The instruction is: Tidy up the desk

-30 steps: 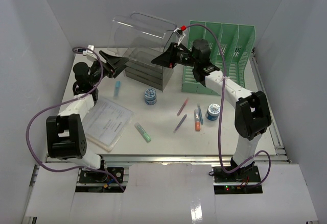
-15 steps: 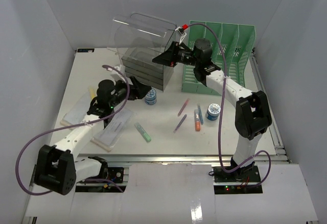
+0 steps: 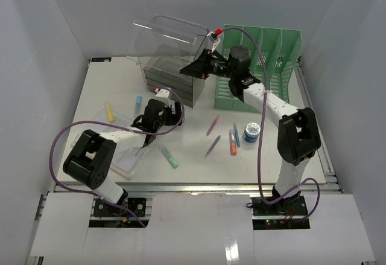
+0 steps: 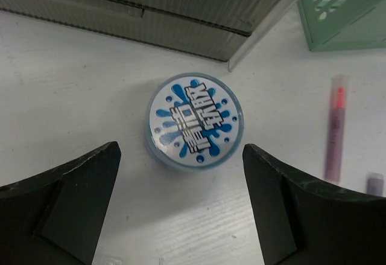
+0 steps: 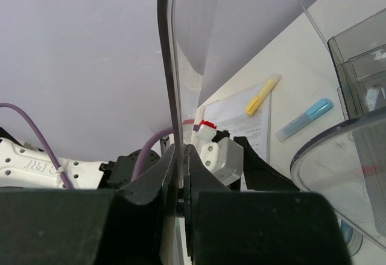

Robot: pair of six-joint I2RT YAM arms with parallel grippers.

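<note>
Insides of the drawer box (image 3: 169, 84) are hidden, a clear cover (image 3: 163, 41) is pinched by the right gripper (image 5: 179, 156), and a blue tin (image 4: 194, 120) is framed by the spread left gripper (image 4: 181, 150).

Soft, even overhead light keeps all 3 views bright and sharp, with faint shadows on the desk (image 3: 199, 159) and pale glare streaking the lid (image 3: 172, 35) above its far edge.

Round tin lid (image 4: 194, 120): white block lettering set at a slant across a blue splash graphic; letters too stylised to make out. Paper sheet (image 5: 238, 111): any print too small to read. No other legible text
</note>
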